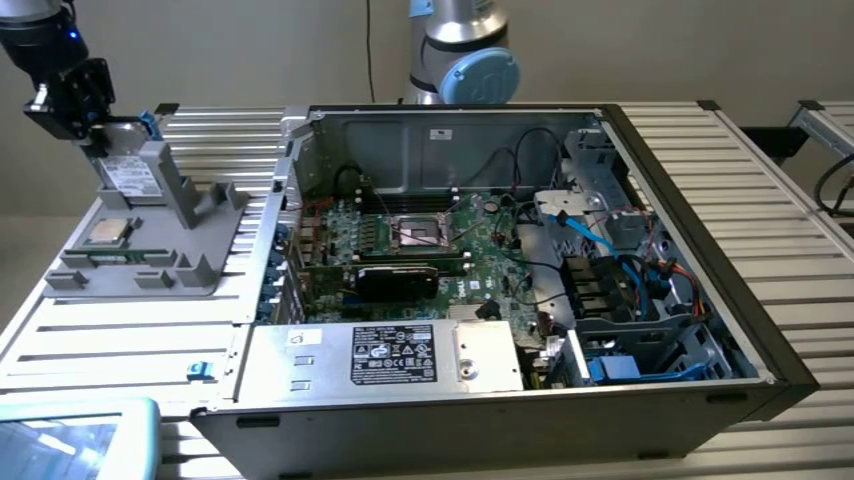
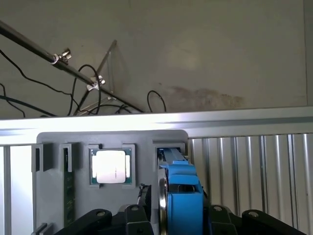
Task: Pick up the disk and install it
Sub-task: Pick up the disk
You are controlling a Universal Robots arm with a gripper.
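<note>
The gripper [image 1: 91,132] sits down over the top edge of the disk [image 2: 182,196], which stands upright in 1 slot of the grey holder [image 1: 200,215] directly beneath it, blue rail between the jaws. Whether it is clenched on the disk or merely straddling it, I cannot tell. The CPU chip [image 2: 111,166] lies just beside the gripper in the same holder, and the open computer case [image 1: 694,230] is well apart from it.

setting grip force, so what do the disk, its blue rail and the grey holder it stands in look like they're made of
Disk: probably metal, silver-grey with a dull sheen, white paper-like label. Blue rail: likely plastic, matte, evenly coloured, moulded edges. Grey holder: seemingly matte plastic, one flat grey throughout with moulded slots; painted metal cannot be ruled out.
</note>
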